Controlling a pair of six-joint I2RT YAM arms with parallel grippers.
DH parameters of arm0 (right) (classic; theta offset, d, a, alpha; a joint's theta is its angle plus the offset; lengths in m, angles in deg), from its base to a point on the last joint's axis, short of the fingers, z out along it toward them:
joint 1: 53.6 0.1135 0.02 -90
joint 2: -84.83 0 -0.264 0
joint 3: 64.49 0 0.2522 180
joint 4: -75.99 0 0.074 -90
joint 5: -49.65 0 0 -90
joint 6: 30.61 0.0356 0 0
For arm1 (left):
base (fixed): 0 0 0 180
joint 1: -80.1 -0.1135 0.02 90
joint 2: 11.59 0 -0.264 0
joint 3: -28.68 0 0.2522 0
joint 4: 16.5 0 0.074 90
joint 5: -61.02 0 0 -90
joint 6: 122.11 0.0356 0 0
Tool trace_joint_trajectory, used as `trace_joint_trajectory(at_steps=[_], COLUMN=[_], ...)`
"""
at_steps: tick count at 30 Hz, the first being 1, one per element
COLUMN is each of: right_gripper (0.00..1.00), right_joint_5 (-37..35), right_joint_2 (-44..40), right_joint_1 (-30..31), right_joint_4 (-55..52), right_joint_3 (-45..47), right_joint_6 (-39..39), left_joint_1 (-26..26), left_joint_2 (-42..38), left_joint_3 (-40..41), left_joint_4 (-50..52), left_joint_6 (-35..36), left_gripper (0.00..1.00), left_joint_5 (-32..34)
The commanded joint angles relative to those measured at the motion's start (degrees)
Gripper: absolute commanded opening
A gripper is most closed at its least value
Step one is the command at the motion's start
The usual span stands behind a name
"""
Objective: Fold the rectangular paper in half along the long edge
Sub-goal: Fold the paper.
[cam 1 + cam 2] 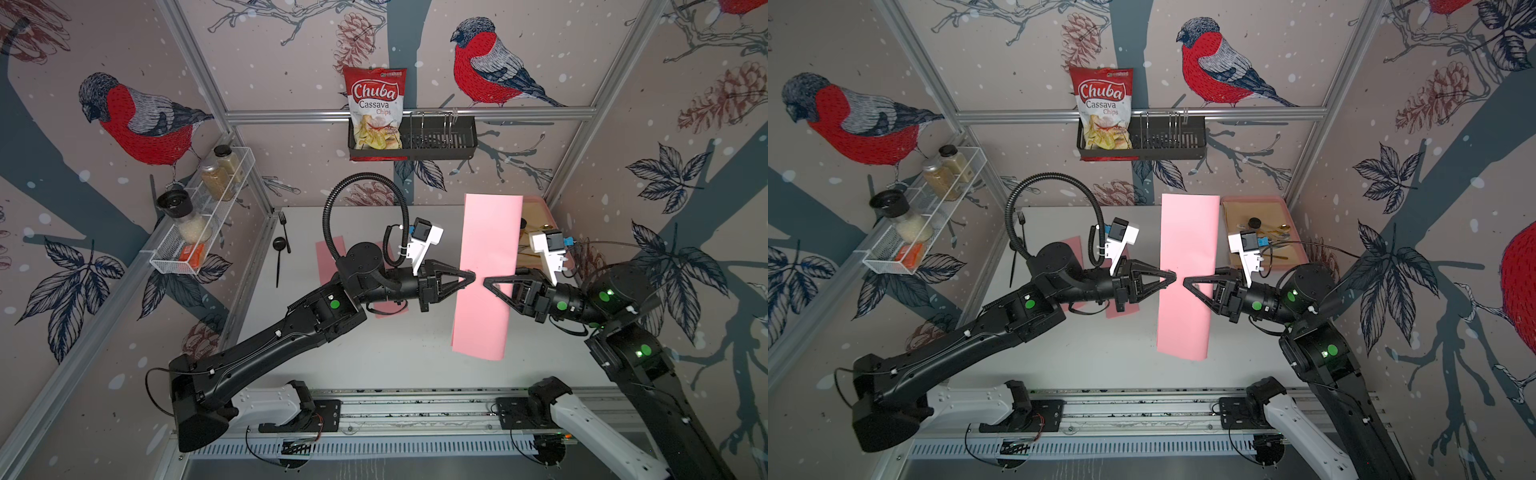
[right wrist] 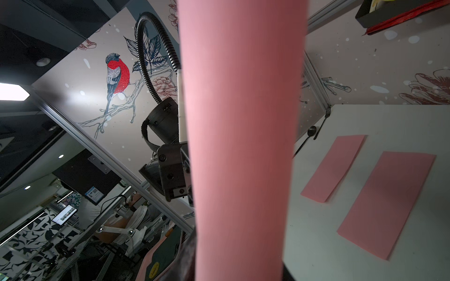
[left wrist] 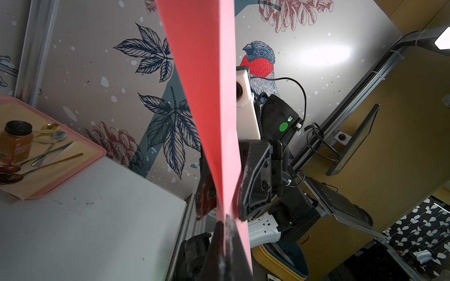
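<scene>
The pink paper (image 1: 490, 232) stands aloft between my pincers: left gripper (image 1: 472, 275) clenched on its near edge, right gripper (image 1: 486, 283) straddling the bowed far side, jaws apart. I would close squarely, keeping long edges matched.

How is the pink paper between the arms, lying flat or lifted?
Lifted: the left pincer pinches the pink paper clear of the table.
</scene>
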Motion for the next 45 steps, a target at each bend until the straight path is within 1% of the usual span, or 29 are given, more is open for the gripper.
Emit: trace_joint_trajectory(at_steps=[1,4,17,29,37,42,45], right_gripper=[0.28,0.24,0.19,0.19,0.19,0.18,0.18], right_joint_5=[0.41,0.21,0.45,0.81,0.03,-0.51,-0.69], right_joint_2=[0.19,0.30,0.18,0.74,0.58,0.59,0.56], right_joint_1=[0.16,0.17,0.16,0.11,0.17,0.17,0.12], right_joint_4=[1.73,0.19,-3.27,-6.31,-5.48,-6.04,-6.05], right_joint_3=[-0.53,-1.17,-3.26,-4.33,-4.93,-5.02,-5.02], right_joint_6=[-0.54,-1.49,-3.29,-5.14,-4.53,-4.87,-4.82], left_joint_1=[0.17,0.18,0.16,0.21,0.16,0.16,0.18], left_joint_2=[-0.09,-0.37,-0.10,-0.23,-0.16,-0.45,-0.44], left_joint_3=[-0.35,-0.42,-0.58,-0.48,-0.53,-0.48,-0.43], left_joint_4=[-3.38,-2.85,-2.52,-2.08,-2.53,-2.20,-2.17], left_joint_6=[-0.02,0.19,0.49,0.69,0.19,0.31,0.35], left_gripper=[0.00,0.00,0.00,0.00,0.00,0.07,0.13], left_joint_5=[-1.01,-0.82,-1.10,-0.99,-1.32,-1.16,-1.08])
